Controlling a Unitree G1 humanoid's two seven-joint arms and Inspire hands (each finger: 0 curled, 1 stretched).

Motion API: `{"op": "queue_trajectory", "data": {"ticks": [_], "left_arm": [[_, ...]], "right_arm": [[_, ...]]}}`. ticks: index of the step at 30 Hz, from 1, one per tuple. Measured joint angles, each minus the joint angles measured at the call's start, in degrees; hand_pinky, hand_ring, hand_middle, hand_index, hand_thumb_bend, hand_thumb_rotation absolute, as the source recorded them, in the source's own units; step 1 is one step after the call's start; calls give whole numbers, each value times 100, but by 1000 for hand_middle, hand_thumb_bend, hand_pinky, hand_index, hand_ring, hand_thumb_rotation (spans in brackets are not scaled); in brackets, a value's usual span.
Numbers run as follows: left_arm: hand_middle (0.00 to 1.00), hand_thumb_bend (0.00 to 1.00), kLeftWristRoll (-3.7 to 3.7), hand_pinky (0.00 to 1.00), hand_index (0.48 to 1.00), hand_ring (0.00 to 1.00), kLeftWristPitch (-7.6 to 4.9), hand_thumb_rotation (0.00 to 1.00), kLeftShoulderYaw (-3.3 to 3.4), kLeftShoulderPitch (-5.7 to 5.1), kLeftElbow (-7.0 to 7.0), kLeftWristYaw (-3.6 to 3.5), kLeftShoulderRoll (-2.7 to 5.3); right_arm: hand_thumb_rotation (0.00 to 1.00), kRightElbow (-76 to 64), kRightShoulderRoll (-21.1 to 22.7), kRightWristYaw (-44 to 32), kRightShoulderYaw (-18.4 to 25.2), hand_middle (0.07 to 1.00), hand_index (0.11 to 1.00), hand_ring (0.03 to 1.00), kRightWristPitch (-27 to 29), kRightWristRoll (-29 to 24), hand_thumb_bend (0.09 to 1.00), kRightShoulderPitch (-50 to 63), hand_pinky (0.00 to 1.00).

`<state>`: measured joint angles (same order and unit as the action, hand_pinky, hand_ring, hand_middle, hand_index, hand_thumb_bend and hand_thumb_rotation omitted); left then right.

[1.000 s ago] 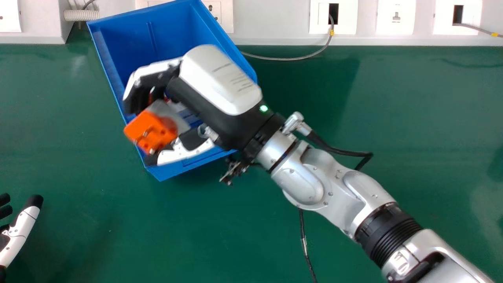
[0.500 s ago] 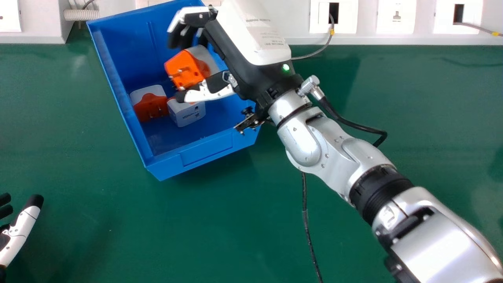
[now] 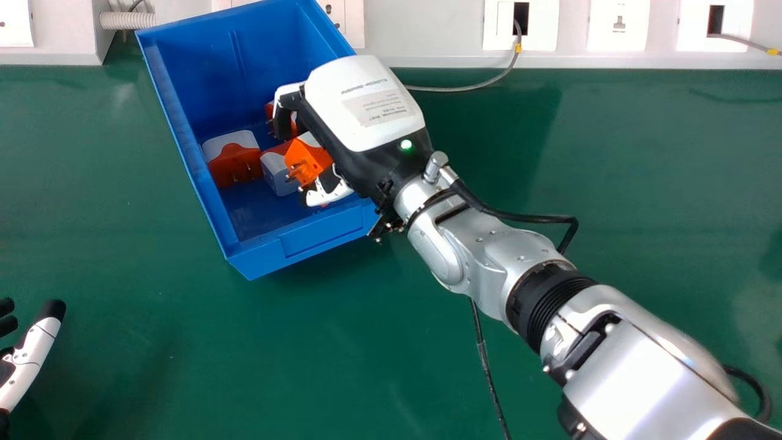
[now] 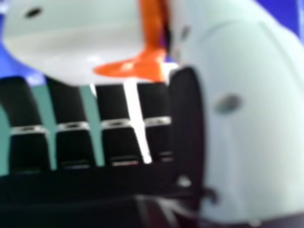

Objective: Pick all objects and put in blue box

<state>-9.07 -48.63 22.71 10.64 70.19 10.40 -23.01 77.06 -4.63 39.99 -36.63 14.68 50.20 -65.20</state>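
My right hand (image 3: 366, 110) is over the near right part of the blue box (image 3: 314, 229), its fingers curled and its thumb low. Between thumb and fingers it holds an orange and white plug adapter (image 3: 310, 160), prongs facing left. In the right hand view the adapter (image 4: 76, 47) lies against my right hand (image 4: 237, 114). Inside the box rest a red-orange and white adapter (image 3: 235, 165) and, beside it, a mostly white one (image 3: 276, 172), partly covered. More orange shows behind the fingers. My left hand (image 3: 30, 360) is at the left edge, thumb and fingers straight.
The green table (image 3: 153, 366) surrounds the box. Behind it runs a white wall panel with sockets (image 3: 618, 24) and a grey cable (image 3: 464, 89). A black cable (image 3: 489, 373) hangs below the right forearm.
From the box's near left part the right hand moved away and right with the adapter, then came back toward the near side and tilted. The left hand has stayed still.
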Motion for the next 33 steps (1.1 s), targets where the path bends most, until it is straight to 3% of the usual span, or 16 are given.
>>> {"op": "queue_trajectory", "data": {"ticks": [1,2,4,8,17,24,27,31,33], "left_arm": [[716,801,2,652,733,710,0,290,-3,2,1,6,-1],[716,801,5,652,733,710,0,290,-6,6,1,20,-1],[717,808,11,648,732,711,1,305,-20,15,3,40,-2],[721,811,10,654,734,714,7,304,-45,23,6,67,-5],[722,813,-7,653,733,715,5,307,-29,-2,7,24,-5],[717,807,16,648,735,710,-8,315,-63,-44,1,55,-13],[718,809,13,643,732,709,-32,314,-60,-61,-7,21,-12],[713,815,-5,647,732,708,-62,310,-35,-127,-11,-55,-18],[711,820,-5,647,728,707,-65,314,-32,-159,-6,-54,-27]], "right_arm": [[216,-1,-15,116,-1,958,895,935,-25,-1,914,-1,776],[216,-1,-36,276,-3,958,895,935,-37,-1,914,0,776],[301,-5,-65,511,-3,989,969,983,-38,-2,935,0,893],[395,-24,-109,1024,-1,999,996,998,-52,-8,930,0,986],[543,-221,-85,2065,137,1000,1000,1000,221,-85,888,12,1000],[685,-1092,99,3181,339,1000,1000,1000,1362,-254,922,595,1000],[811,-1648,326,3547,427,1000,1000,1000,1862,-270,890,1228,986],[866,-2349,558,3592,694,1000,1000,1000,3066,-703,844,2441,932],[900,-2510,592,3137,816,1000,1000,1000,3274,-1145,817,2992,952]]}}
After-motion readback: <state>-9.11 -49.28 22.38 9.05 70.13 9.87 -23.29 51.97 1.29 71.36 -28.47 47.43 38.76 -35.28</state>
